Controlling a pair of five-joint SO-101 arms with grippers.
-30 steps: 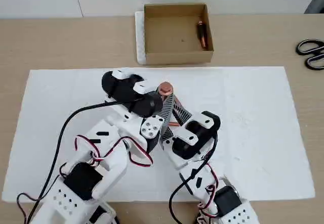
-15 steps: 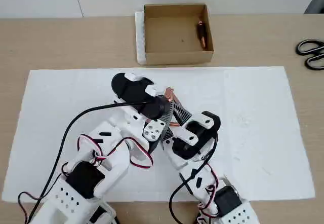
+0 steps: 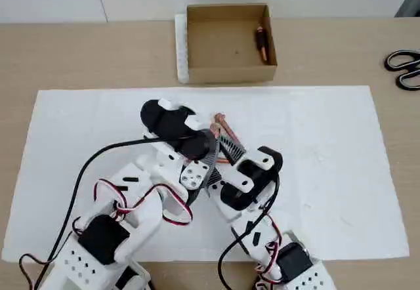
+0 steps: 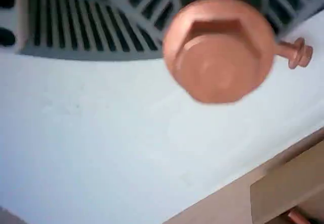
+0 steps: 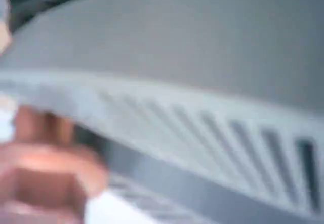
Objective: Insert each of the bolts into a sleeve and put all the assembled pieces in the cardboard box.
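Bolt: copper-coloured, round flange, hexagonal head, smooth.

Table: white mat, cardboard box, scissors

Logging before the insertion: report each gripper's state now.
Left gripper: closed on the copper bolt.
Right gripper: closed on the sleeve.

Counted: two robot arms, the left arm and the right arm. One cardboard box, containing one assembled piece. Two separate copper parts: one hex-headed bolt, one slim bolt. One pair of scissors. One white sheet.
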